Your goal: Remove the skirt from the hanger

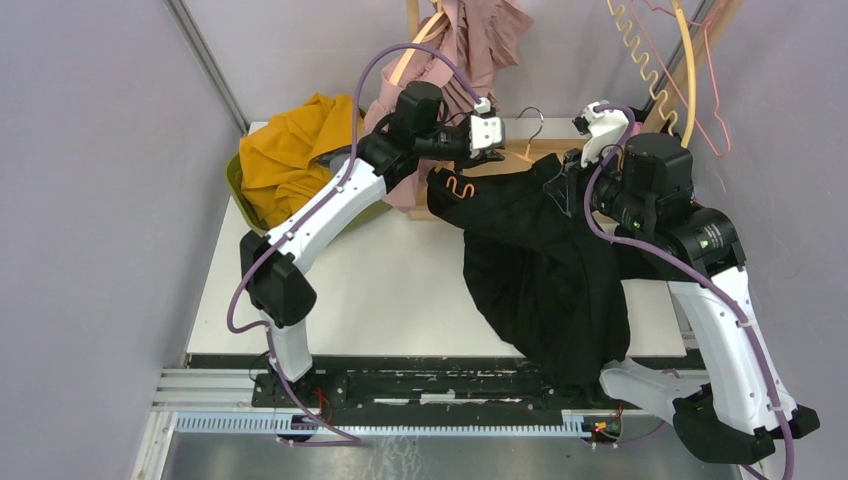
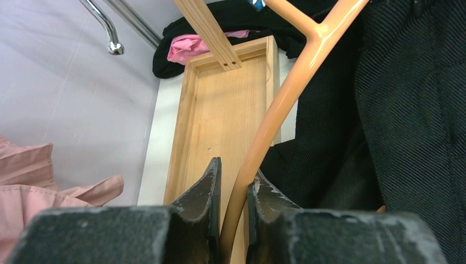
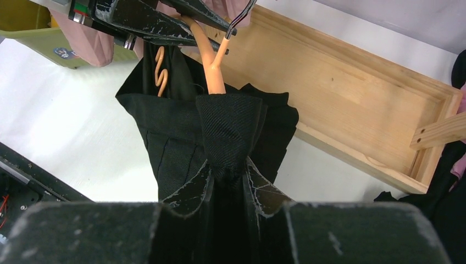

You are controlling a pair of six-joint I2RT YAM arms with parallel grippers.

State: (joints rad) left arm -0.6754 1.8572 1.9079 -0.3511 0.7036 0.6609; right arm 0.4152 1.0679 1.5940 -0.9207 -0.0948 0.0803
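A white desk [image 1: 380, 290] seen from above, with two robot arms reaching toward its far edge. The left end effector [image 2: 233, 190] is closed nearly all the way, pinching the thin orange rod of a plastic hanger [image 2: 286, 93]. The right end effector [image 3: 228, 176] is clamped on a bunched fold of the black skirt [image 1: 545, 270]. The skirt hangs from the hanger near the middle of the far edge, then spreads toward the near right corner and spills over the near edge.

Likely risks: the waistband sits around the hanger's wavy arm, so a pull could snag there and twist the slim rod out of its pinch. Once freed, the overhanging cloth could drag the skirt off the desk.

A wooden tray [image 3: 351, 104] along the far edge shows bare boards and two upright posts. A green bin [image 1: 236, 178] at the far left corner holds a mustard-yellow garment [image 1: 290, 150].
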